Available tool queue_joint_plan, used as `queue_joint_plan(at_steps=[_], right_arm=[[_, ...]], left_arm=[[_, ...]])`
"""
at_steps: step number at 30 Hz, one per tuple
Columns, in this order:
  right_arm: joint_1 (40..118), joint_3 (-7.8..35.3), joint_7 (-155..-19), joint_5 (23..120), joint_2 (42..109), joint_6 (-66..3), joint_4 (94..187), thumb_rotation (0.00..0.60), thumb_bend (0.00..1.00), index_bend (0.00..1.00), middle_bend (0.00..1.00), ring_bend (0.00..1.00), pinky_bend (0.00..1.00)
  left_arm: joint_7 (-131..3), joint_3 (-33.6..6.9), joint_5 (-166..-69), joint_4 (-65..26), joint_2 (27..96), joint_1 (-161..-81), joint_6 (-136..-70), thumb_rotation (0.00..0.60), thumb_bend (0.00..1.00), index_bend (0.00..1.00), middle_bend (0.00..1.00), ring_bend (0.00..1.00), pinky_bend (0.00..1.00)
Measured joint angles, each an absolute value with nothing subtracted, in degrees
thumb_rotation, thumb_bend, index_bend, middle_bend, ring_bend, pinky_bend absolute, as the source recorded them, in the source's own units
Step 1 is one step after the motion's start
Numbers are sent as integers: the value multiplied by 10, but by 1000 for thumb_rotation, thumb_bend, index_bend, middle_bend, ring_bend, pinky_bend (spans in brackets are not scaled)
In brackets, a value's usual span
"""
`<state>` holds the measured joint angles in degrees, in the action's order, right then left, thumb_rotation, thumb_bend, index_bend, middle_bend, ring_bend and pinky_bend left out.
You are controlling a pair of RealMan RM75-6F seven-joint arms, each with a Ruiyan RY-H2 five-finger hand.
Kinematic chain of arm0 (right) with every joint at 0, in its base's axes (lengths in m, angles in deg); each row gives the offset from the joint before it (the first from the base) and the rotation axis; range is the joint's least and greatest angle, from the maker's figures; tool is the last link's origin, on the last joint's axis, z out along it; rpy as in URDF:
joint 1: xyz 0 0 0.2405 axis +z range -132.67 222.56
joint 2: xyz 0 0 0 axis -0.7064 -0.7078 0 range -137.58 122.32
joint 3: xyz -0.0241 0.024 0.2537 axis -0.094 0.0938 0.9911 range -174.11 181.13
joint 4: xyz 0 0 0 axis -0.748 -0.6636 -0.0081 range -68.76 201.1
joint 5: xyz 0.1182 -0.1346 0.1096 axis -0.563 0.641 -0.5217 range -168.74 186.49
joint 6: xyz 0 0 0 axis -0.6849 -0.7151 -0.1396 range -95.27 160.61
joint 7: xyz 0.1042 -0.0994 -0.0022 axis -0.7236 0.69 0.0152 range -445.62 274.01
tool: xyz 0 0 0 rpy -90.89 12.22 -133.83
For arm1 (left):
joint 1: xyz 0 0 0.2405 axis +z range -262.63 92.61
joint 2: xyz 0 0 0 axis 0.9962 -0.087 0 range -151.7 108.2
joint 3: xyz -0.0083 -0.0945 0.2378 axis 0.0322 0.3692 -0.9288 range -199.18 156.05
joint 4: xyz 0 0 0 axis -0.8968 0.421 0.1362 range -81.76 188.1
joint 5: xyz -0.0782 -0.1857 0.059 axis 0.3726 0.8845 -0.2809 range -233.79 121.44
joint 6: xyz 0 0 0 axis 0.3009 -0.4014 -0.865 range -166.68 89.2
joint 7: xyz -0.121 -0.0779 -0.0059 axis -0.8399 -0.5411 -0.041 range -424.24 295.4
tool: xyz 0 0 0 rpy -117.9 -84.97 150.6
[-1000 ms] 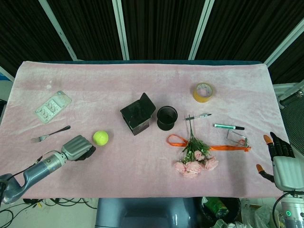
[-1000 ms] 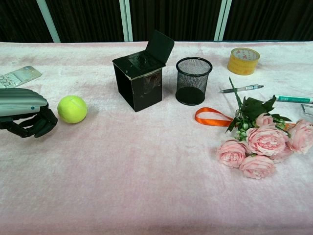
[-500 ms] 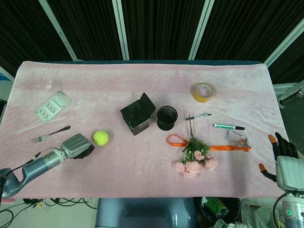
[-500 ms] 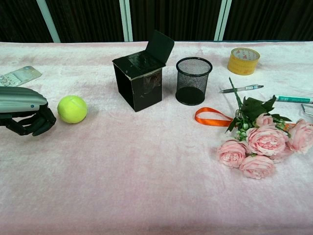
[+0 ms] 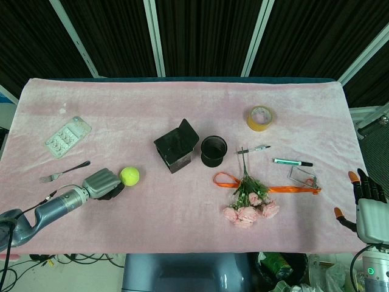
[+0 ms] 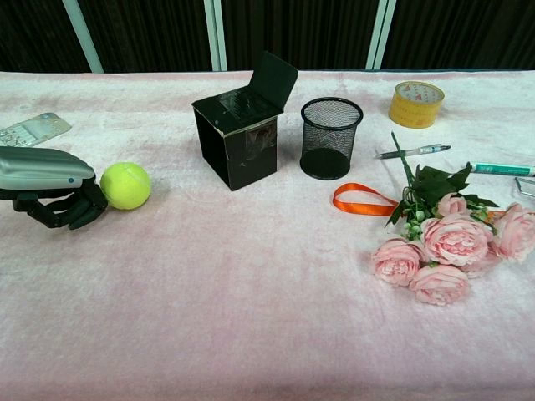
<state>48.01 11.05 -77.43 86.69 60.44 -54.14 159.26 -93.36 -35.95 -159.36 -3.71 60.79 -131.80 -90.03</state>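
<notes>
1. The left hand [image 6: 52,185] is being shown side-on in the chest view, its dark fingers [image 6: 84,209] curled under the silver back with nothing held, the fingertips just beside the tennis ball [image 6: 125,185]; whether they are touching it cannot be told.
2. In the head view the same left hand [image 5: 103,184] is being seen from above, with the ball [image 5: 129,176] lying on the pink cloth [image 5: 182,115] at its right edge.
3. The right hand [image 5: 368,210] is being caught only by the head view (at the table's near right corner), its orange-tipped fingers spread apart and holding nothing.
4. A fork [image 5: 63,171] and a blister pack [image 5: 67,136] are lying beyond the left hand.
5. To the right of the ball and a little farther back, a black box [image 6: 242,125] with its flap raised and a round mesh cup [image 6: 330,138] are standing side by side.
6. Fabric roses [image 6: 447,246], an orange ribbon [image 6: 359,200], two pens and a tape roll [image 6: 415,104] are lying to the right, well apart from the ball.
</notes>
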Motion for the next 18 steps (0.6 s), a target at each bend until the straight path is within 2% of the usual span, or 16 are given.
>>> queue_joint_plan(at_steps=[9, 18], right_arm=[[480, 113, -775, 863, 603, -539, 1599, 600, 190, 0, 0, 81, 106], [480, 115, -776, 859, 602, -539, 1601, 600, 192, 0, 0, 81, 106]], left_arm=[[-935, -353, -1596, 17, 651, -1321, -907, 600, 824, 896, 880, 746, 910], [-949, -329, -1592, 52, 695, -1345, -910, 600, 822, 896, 880, 746, 910]])
